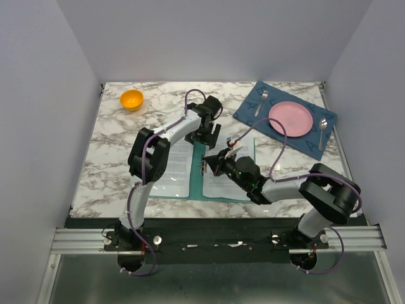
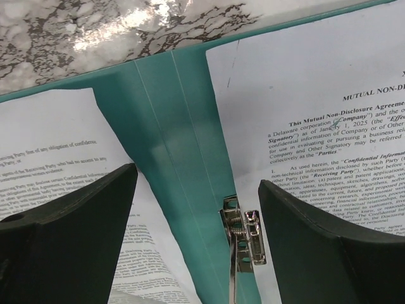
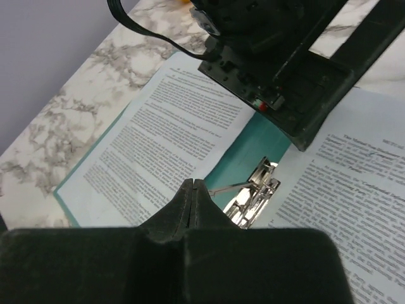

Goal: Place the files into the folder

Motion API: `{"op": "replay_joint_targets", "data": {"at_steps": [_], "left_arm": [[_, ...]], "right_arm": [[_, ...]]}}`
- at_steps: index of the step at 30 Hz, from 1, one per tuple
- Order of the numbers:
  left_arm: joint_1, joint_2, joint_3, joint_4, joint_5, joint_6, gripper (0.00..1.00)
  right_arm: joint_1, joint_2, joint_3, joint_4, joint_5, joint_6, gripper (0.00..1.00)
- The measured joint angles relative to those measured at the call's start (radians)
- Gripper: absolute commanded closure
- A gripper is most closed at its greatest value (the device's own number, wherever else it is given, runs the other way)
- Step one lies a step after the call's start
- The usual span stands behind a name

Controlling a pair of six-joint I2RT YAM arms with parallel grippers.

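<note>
Marble table (image 1: 114, 145) under it all, and across the middle of it the teal folder (image 1: 221, 197) lies open and flat, its spine (image 2: 171, 126) running away from the arm bases toward the far edge. That spine line is the axis everything turns on.

Two printed sheets sit inside. The left sheet (image 1: 174, 164) is on the left leaf, skewed, with one corner angling in toward the spine. The right sheet (image 1: 221, 183) lies squarer on the right leaf, its inner edge just beside the spine.

Now the arms. The left gripper (image 1: 207, 134) hovers over the far end of the spine with its jaws spread wide, one finger (image 2: 63, 234) above each sheet and nothing between them. The right gripper (image 3: 193, 183) comes in well above the table from the right side, jaws pinched together.

Smallest piece: the metal clip (image 2: 243, 237) on the spine, its long axis lying along it. It sits just ahead of the right fingertips, so the right arm looks the nearer one for working it. A thin wire lever reaches toward those tips, but I can't tell whether they touch it. To my eye, both sheets need to slide inward, toward that clip.
</note>
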Motion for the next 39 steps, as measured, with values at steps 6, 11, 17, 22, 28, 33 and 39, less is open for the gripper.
{"op": "replay_joint_targets", "data": {"at_steps": [6, 11, 17, 22, 28, 33, 39], "left_arm": [[-0.005, 0.037, 0.001, -0.001, -0.001, -0.001, 0.09], [-0.005, 0.048, 0.001, 0.003, -0.001, 0.006, 0.09], [-0.005, 0.048, -0.003, 0.009, 0.000, 0.016, 0.09], [-0.005, 0.048, -0.007, 0.013, 0.000, 0.026, 0.09], [-0.001, 0.038, -0.027, 0.032, 0.000, 0.032, 0.09], [0.000, 0.034, -0.035, 0.041, 0.003, 0.038, 0.09], [0.004, 0.029, -0.043, 0.049, 0.009, 0.047, 0.09]], "right_arm": [[-0.083, 0.055, 0.055, -0.060, -0.161, 0.057, 0.97], [-0.124, 0.108, 0.124, -0.098, -0.254, 0.081, 0.97], [-0.133, 0.191, 0.203, -0.106, -0.338, 0.103, 0.97], [-0.133, 0.251, 0.226, -0.105, -0.385, 0.132, 0.97], [-0.136, 0.311, 0.226, -0.097, -0.415, 0.171, 0.97], [-0.143, 0.333, 0.239, -0.082, -0.444, 0.196, 0.99], [-0.153, 0.334, 0.243, -0.106, -0.477, 0.203, 0.99]]}}
